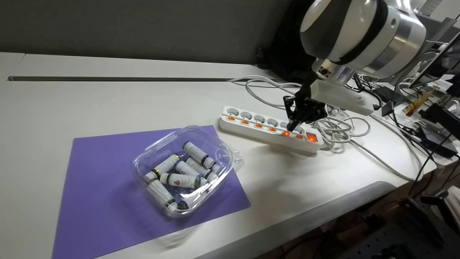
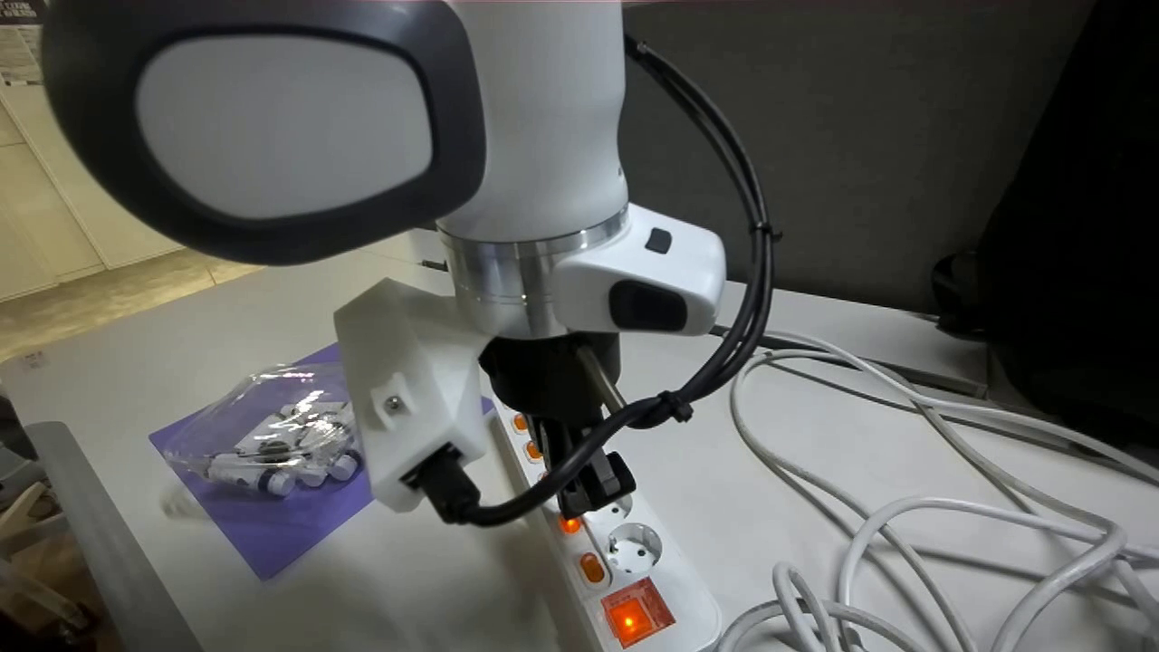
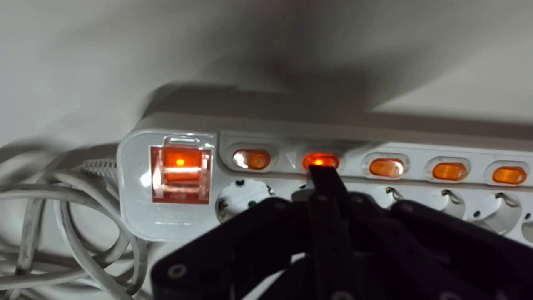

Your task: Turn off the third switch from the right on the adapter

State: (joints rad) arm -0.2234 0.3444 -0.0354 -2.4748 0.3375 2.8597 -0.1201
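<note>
The adapter is a white power strip (image 1: 266, 136), also seen in an exterior view (image 2: 693, 616) and in the wrist view (image 3: 175, 229). Its large red main switch (image 1: 312, 137) glows at the cord end, also in the wrist view (image 3: 180, 166). Third from that end, counting the main switch, a small switch (image 1: 286, 133) glows red-orange, also in the wrist view (image 3: 319, 160). The other small orange switches look unlit. My gripper (image 1: 291, 126) is shut and empty, pointing down. In the wrist view its fingertips (image 3: 327, 173) overlap the lit switch's lower edge; I cannot tell whether they touch it.
A clear plastic box (image 1: 185, 212) of small bottles stands on a purple mat (image 1: 107, 180). White cables (image 1: 334, 131) lie coiled by the strip's cord end. A black bag (image 1: 287, 54) stands at the back. The desk's front edge (image 1: 305, 216) is rounded.
</note>
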